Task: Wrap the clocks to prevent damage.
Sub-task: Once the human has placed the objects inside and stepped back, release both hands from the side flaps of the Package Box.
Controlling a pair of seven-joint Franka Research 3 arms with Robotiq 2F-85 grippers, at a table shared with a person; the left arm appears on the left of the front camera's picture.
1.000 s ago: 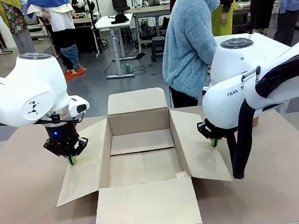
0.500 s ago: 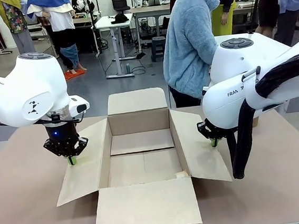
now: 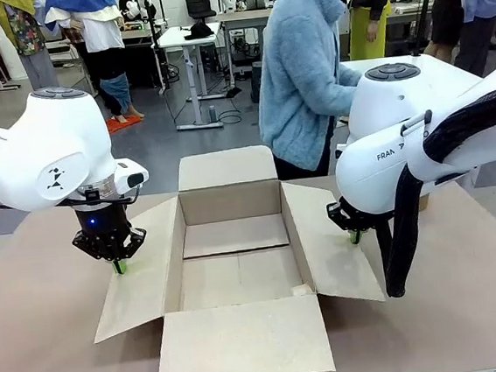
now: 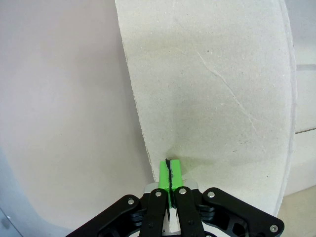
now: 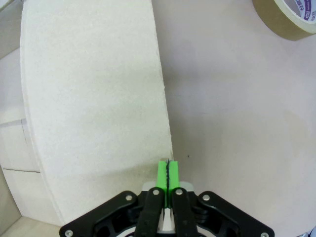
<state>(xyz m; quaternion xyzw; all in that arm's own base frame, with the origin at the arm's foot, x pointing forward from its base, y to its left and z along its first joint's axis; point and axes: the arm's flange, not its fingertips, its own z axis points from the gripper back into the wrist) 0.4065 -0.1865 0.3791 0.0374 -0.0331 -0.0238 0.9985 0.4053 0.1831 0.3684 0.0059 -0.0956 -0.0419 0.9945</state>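
Open brown cardboard box (image 3: 239, 279) lies on the bench (image 3: 35, 347) between the left gripper (image 3: 119, 267) and right gripper (image 3: 355, 236), both closed tight (gripping nothing), each just above its outspread edge.

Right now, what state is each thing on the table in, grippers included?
Cardboard box: upright, four flaps open, nothing inside.
Left gripper: shut, empty, at the left flap's edge.
Right gripper: shut, empty, at the right flap's edge.
Tape roll: lying flat on the table, untouched.
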